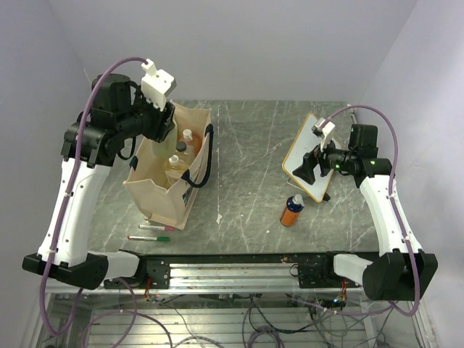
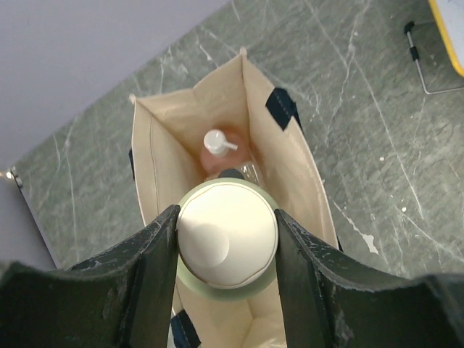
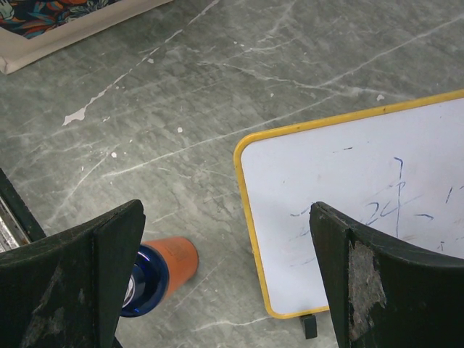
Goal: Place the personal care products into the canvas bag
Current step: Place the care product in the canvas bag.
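The pale green bottle (image 2: pixel 227 243) is clamped in my left gripper (image 2: pixel 227 235), at the bottom centre of the left wrist view, above the open canvas bag (image 2: pixel 156 159). My right gripper (image 3: pixel 226 246) stands wide open and empty, with the orange bottle (image 3: pixel 163 264) at its lower left.

Left wrist view, centre: found pale green bottle (image 2: pixel 192 272) nearly hidden under its cream cap (image 2: pixel 227 243); saw only an edge of a black cap (image 2: pixel 232 172) behind. Right wrist view: found orange bottle (image 3: pixel 170 261) half covered by gripper finger (image 3: pixel 80 283) at lower left, whiteboard (image 3: pixel 348 217) cut at right edge, canvas bag (image 3: pixel 65 25) cropped at upper left. Could not read whiteboard scribbles.
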Tool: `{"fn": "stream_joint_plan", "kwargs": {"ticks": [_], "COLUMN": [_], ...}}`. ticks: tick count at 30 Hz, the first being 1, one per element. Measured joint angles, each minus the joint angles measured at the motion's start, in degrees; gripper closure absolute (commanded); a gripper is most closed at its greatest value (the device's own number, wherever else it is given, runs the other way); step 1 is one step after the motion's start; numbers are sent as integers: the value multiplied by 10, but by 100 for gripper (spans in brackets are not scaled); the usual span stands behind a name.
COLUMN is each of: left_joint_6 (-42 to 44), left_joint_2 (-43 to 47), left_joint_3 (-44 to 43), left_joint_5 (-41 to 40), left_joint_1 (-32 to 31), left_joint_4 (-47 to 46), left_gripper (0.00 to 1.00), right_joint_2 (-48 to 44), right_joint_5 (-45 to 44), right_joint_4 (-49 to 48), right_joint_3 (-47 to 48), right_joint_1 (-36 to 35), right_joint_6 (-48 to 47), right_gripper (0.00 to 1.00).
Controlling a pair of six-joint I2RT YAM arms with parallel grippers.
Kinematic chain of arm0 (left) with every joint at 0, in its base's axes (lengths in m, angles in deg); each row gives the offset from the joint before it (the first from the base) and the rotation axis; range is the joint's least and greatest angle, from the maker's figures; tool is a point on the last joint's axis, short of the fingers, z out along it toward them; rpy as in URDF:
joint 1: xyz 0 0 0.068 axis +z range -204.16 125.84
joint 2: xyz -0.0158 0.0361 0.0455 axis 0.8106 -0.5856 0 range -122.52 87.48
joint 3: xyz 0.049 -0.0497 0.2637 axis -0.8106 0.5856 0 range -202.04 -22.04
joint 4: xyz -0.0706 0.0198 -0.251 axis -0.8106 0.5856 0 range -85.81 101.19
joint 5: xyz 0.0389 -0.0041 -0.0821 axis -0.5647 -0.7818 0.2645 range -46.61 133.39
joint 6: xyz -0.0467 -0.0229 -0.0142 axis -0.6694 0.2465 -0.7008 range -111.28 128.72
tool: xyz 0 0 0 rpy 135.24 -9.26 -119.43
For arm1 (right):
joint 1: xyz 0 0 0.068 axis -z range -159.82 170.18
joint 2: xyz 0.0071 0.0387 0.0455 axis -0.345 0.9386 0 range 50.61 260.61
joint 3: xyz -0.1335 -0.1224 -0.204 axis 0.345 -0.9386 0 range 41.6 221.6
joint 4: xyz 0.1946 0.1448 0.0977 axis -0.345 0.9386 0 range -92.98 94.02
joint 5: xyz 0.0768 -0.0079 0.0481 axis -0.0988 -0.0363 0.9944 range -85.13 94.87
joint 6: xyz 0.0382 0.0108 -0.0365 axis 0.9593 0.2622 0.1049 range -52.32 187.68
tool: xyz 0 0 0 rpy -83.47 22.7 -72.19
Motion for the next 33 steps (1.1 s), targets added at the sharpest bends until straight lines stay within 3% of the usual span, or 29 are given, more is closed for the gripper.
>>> {"fn": "stream_joint_plan", "kwargs": {"ticks": [16,33], "left_joint_6": [-16,-12], "left_joint_2": [103,78], "left_joint_3": [159,249], "left_joint_5": [57,59], "left_joint_1": [53,54], "left_joint_4": [6,0], "left_gripper": [93,93], "right_joint_2": [15,14], "right_joint_5": [13,13], "right_joint_4": [0,-13], "right_joint_3": [0,0], "right_joint_1": [0,0], "right_joint_6": [0,0], "right_gripper": [3,3]}}
